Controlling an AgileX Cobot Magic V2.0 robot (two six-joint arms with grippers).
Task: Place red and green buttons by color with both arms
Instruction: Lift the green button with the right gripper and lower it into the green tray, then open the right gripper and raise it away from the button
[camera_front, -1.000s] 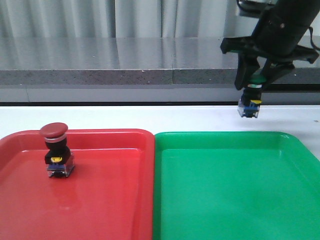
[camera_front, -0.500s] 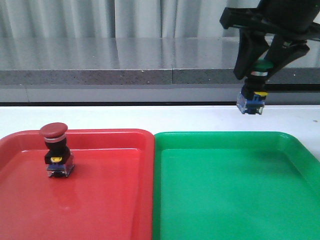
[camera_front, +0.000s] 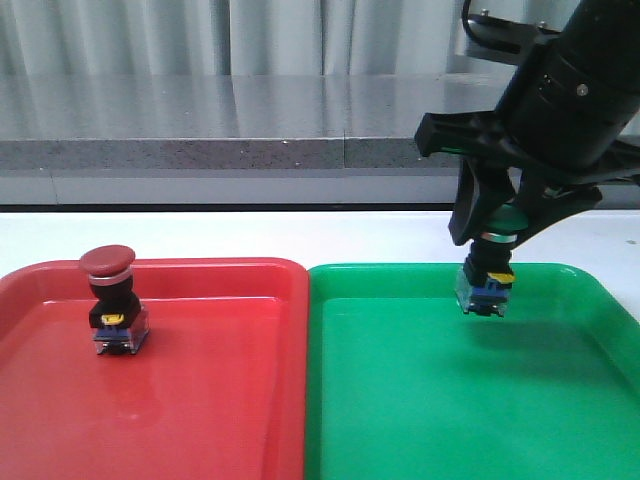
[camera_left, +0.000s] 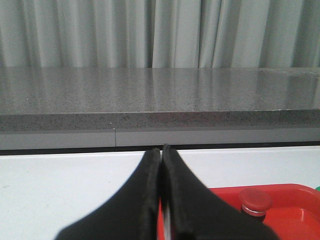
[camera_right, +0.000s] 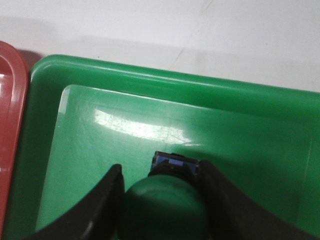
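The right arm's black two-finger gripper (camera_front: 498, 228) is pinching the green mushroom-cap push-button (camera_front: 487, 275) by its cap, and the button hangs upright over the large green plastic tray (camera_front: 450, 400), up toward the tray's 12 o'clock edge. From the front it looks just clear of the tray floor, though whether the clear-blue base is touching I cannot tell. The right wrist view looks straight down on it: green cap (camera_right: 162, 210) squeezed between the two black fingers (camera_right: 102, 200), blue base peeking out past it, green tray floor (camera_right: 250, 150) underneath.

Over on the red plastic tray (camera_front: 200, 400), the dark red mushroom-cap push-button (camera_front: 112, 300) stands upright at about 10 o'clock, yellow tag facing forward, nothing touching it.

The left gripper (camera_left: 161, 165) has its fingers pressed together with nothing between them, held above the white desk (camera_left: 60, 185), with the red cap (camera_left: 256, 200) off at 4 o'clock of its tips.
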